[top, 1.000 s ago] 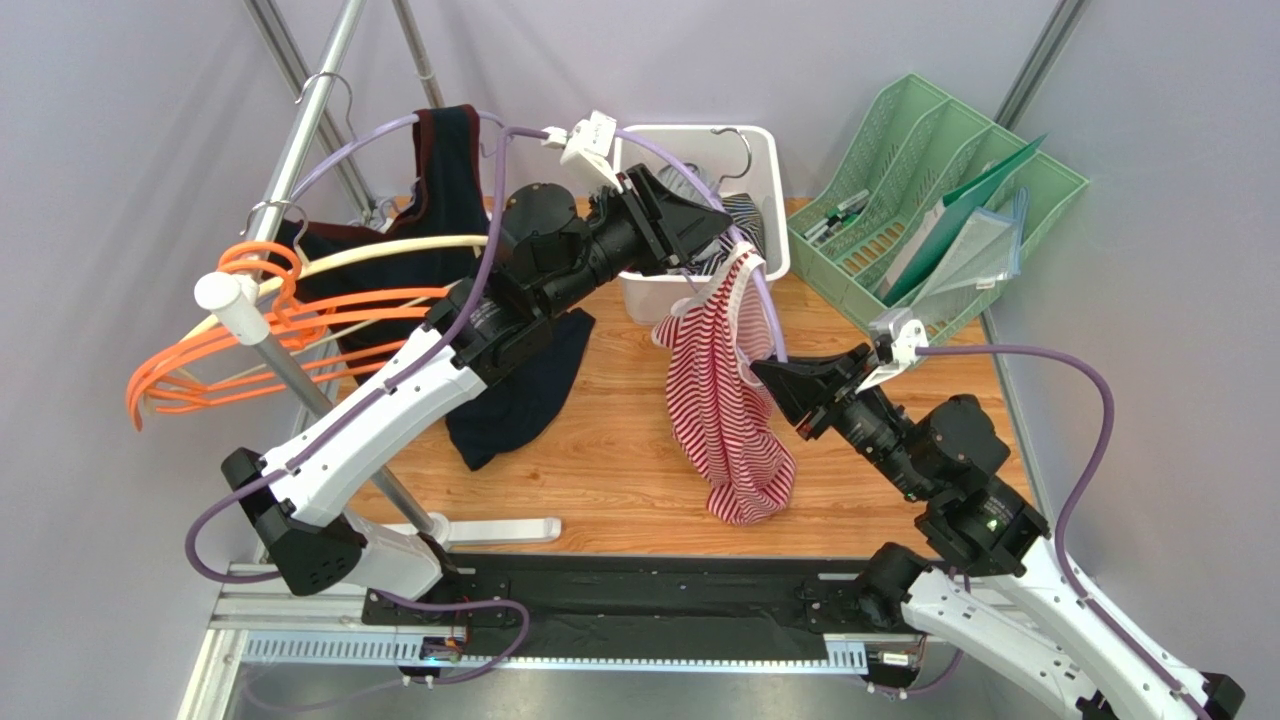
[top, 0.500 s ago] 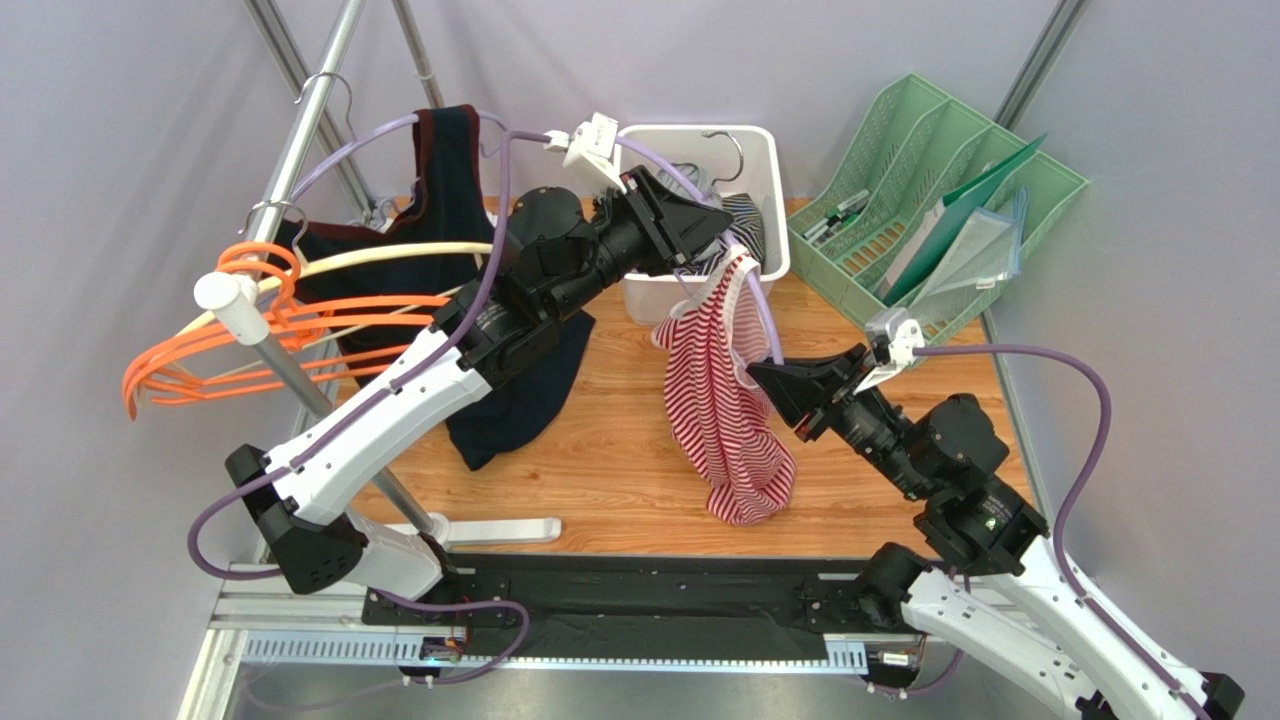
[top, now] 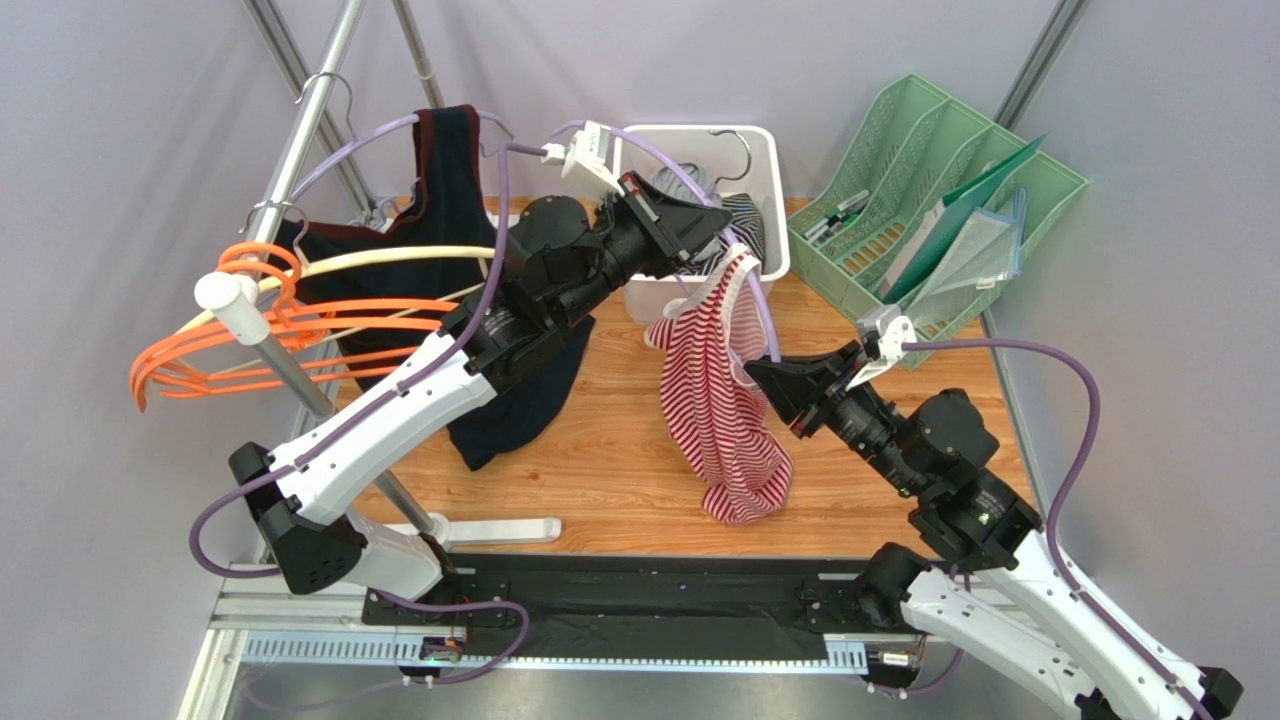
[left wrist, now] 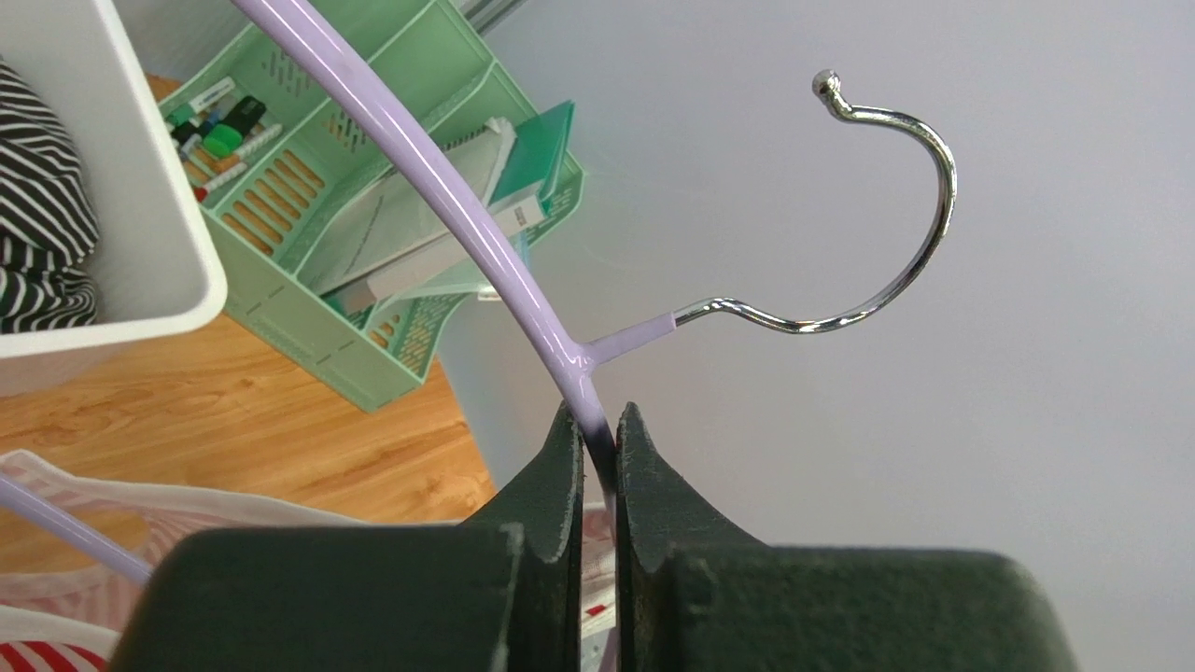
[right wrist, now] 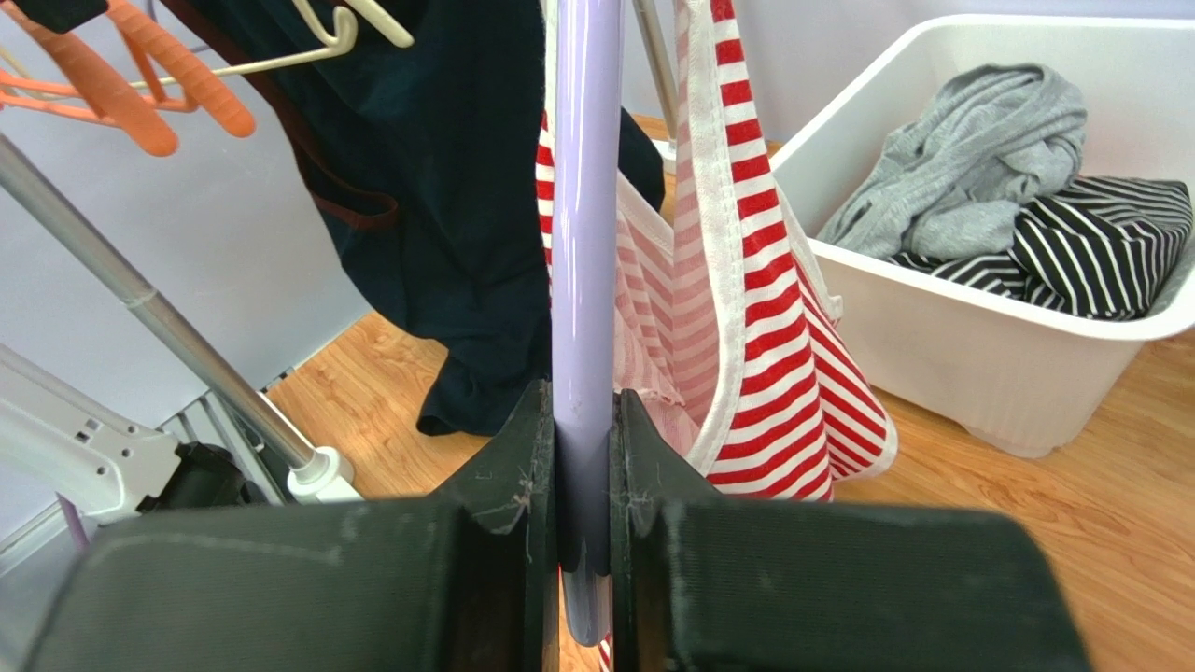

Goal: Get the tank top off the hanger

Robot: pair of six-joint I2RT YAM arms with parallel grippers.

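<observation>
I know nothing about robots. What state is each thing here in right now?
left gripper: shut on the top of the lilac hanger.
right gripper: shut on the lilac hanger's arm.
lilac hanger: held by both grippers.
red-striped tank top: hanging on the lilac hanger, not yet off.
white bin: holds crumpled clothes.
orange hangers: bare, on the rack.
dark garment: hanging on the rack.

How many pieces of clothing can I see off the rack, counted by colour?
Red-and-white striped tank top: 1
Grey garment: 1
Black-and-white striped garment: 1
Total: 3 in view
</observation>
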